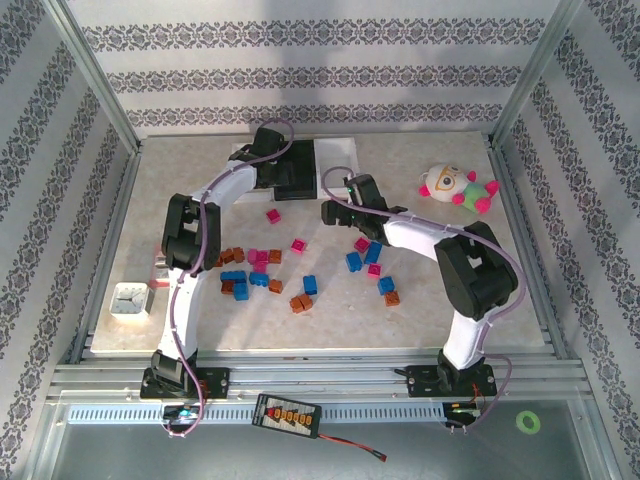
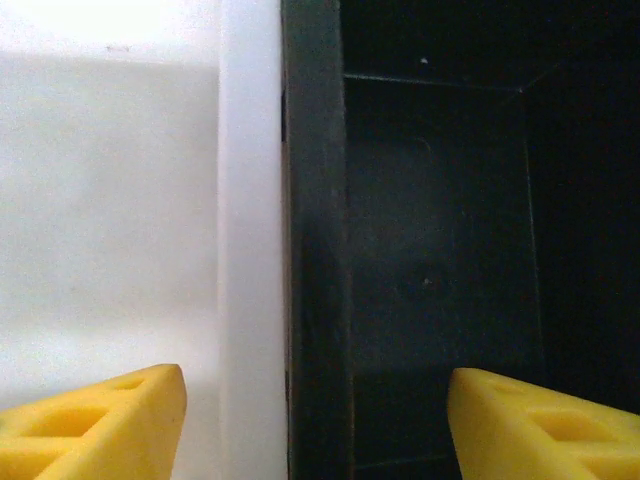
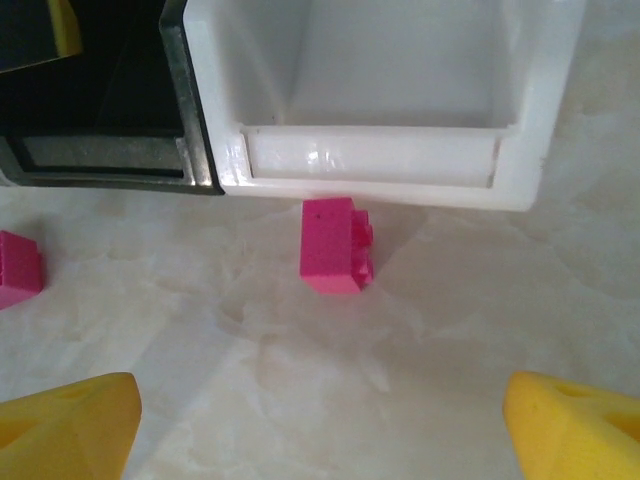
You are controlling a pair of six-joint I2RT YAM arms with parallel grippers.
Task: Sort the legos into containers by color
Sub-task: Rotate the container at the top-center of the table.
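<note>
The table point(image 1: 450, 290) is a pale beige, marbled board, closed in by walls point(image 1: 300, 80) papered white with dark patterned bands and by a bare metal frame point(image 1: 100, 90) at the corners. Seen from above, most of the bricks point(image 1: 300, 302) lie loose in the middle of the table between the two arms, orange-brown, blue and pink mixed together. A plush toy point(image 1: 455, 187) lies near the far right edge, a small white box point(image 1: 128, 300) with a round dial sits at the near left, and a green ring point(image 1: 527, 422) lies off the board at the near right. Three bins stand in a row at the far side, and the left arm reaches out over them. The left wrist camera looks straight down on the seam where the left white bin point(image 2: 250, 250) touches the black bin point(image 2: 315, 250). The left gripper point(image 2: 320, 430) hangs over that seam, its jaws released and wide apart with nothing between them. The right wrist camera looks in low from the front. It takes in the front wall of the right white bin point(image 3: 370, 160) and a pink brick point(image 3: 337, 245) lying on the table just before that wall. Another pink one lies at the left edge of that view, and a yellow finger point(image 3: 62, 25) of the left gripper shows above the black bin. The right gripper point(image 3: 320, 430) is spread open above the table, short of the pink brick and gripping nothing.
</note>
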